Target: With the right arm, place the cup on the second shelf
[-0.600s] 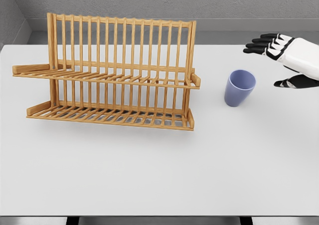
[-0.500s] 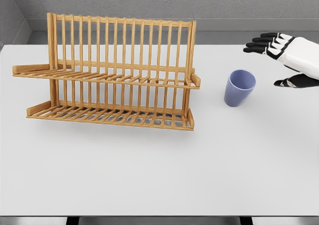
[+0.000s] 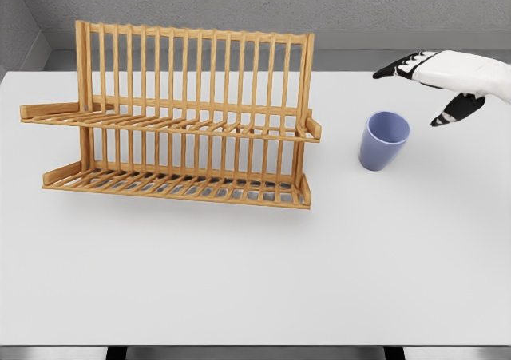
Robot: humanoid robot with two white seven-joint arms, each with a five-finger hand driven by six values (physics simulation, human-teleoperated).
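A lavender-blue cup [image 3: 383,140] stands upright on the white table [image 3: 255,272], right of the wooden two-tier dish rack [image 3: 176,116]. The rack's upper shelf [image 3: 172,123] and lower shelf [image 3: 176,186] hold nothing. My right hand [image 3: 415,92] hovers just above and to the right of the cup, apart from it, fingers spread and pointing left, thumb angled down. It is open and holds nothing. The left arm is out of view.
The rack's tall slatted back [image 3: 192,65] rises behind both shelves. A grey wall [image 3: 255,5] runs behind the table's far edge.
The right hand has shifted left toward the cup and rotated, its fingers now flatter and reaching over the cup's far side. Cup and rack have not moved.
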